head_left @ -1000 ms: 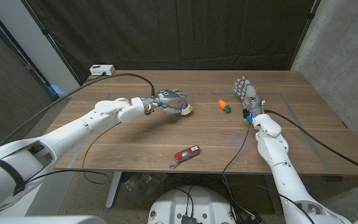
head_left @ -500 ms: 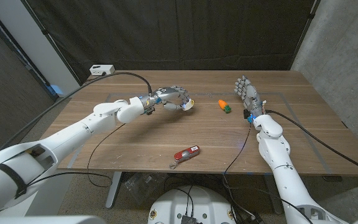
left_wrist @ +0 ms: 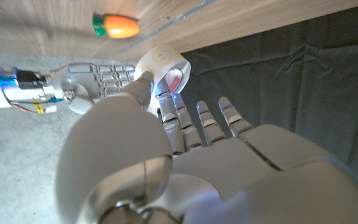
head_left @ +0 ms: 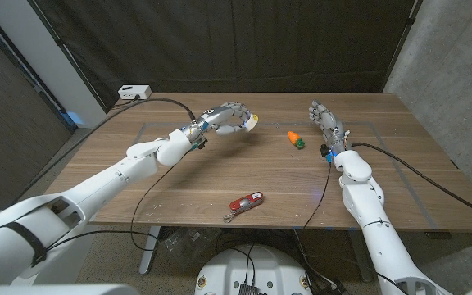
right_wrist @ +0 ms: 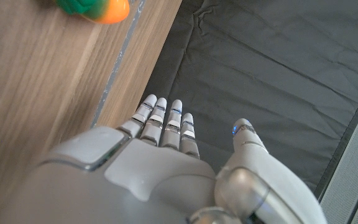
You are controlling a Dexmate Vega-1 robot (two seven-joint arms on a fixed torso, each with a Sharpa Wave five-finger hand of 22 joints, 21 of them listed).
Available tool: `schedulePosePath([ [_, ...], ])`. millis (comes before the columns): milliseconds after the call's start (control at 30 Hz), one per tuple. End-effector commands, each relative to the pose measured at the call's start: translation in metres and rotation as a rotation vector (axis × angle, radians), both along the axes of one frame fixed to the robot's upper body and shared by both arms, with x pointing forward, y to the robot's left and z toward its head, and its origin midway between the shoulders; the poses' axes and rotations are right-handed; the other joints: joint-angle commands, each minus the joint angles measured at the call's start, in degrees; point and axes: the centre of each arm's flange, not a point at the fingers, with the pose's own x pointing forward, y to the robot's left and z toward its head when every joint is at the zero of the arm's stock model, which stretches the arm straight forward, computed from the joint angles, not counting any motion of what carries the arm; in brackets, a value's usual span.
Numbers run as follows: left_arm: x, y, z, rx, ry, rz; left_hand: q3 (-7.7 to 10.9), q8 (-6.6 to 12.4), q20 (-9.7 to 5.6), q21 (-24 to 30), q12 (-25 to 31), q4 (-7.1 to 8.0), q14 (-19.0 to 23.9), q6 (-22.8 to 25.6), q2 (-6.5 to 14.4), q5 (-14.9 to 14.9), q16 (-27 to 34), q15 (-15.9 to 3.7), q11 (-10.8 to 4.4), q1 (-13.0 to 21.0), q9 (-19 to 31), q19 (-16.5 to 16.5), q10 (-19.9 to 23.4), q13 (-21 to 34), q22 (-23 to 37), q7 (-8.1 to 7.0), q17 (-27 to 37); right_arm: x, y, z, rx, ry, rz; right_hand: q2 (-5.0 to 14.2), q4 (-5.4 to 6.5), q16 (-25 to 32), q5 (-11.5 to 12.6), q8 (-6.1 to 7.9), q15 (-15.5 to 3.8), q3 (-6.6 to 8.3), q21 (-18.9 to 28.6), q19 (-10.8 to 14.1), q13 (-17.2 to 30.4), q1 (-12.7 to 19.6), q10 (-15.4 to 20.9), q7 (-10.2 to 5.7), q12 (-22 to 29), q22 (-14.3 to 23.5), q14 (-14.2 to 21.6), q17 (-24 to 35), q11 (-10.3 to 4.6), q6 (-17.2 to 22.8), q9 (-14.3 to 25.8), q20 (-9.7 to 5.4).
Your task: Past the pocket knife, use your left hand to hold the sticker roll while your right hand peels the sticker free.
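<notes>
Two arms reach over the wooden table (head_left: pixel 220 176) in the head view; the left hand (head_left: pixel 226 120) is raised above the far half of the table and grasps the sticker roll (head_left: pixel 251 122), a small white ring at its fingertips, clear of the surface; the right hand (head_left: pixel 324 121) stands near the far right side with its fingers extended and apart, holding nothing; a toy carrot (head_left: pixel 294 138), orange with a green top, lies on the table between the two hands, nearer the right one; a red pocket knife (head_left: pixel 245 202) lies partly unfolded near the front edge, well apart from both hands; a small white box (head_left: pixel 133 92) sits at the far left corner. From the left wrist view, the left hand (left_wrist: pixel 166 155) pinches the sticker roll (left_wrist: pixel 164 67) with its thumb against the ring, the other fingers (left_wrist: pixel 207 121) reaching past it; the toy carrot (left_wrist: pixel 117 25) lies on the wood beyond, and the right hand (left_wrist: pixel 92 84) shows beside the roll. From the right wrist view, the right hand (right_wrist: pixel 166 168) is released, its fingers (right_wrist: pixel 166 121) straight; the toy carrot (right_wrist: pixel 95 9) lies at the edge of the frame.
</notes>
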Motion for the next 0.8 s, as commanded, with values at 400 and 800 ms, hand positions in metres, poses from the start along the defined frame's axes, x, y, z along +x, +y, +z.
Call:
schedulePosePath([
  [400, 0.004, -0.015, -0.004, -0.267, -0.059, -0.095, -0.94, 3.45, -1.01, 3.14, 4.95, 0.73, 7.62, 5.26, -1.44, 2.88, 2.93, -6.01, -2.29, -0.51, 4.84, 3.8, 6.68, 2.05, 0.86, -6.07, 2.78, -0.027, 0.002, 0.002, -0.117, -0.094, -0.19, 0.12, 0.43, 2.15, -0.21, 0.65, -2.14, -0.53, 0.62, 3.38, 0.51, -0.47, 4.77, -0.53, 1.42, 0.77, 7.42, 1.15, -0.02, 3.13, 0.19, 0.35],
  [800, -0.003, -0.017, -0.001, -0.153, -0.215, -0.047, -1.94, 3.8, -1.3, 3.71, 6.7, 0.82, 8.02, 5.73, -1.59, 4.07, 3.21, -6.6, -2.78, -0.72, 4.7, 3.89, 6.85, 3.66, 1.07, -6.83, 4.25, -0.05, 0.004, 0.012, -0.222, -0.158, -0.287, 1.85, -3.42, 5.11, 0.59, 1.64, -5.97, 2.36, 3.03, 8.46, 0.85, 7.77, 11.26, -1.42, 3.37, 1.35, 15.38, 2.76, -0.74, 8.05, 0.34, 0.51],
])
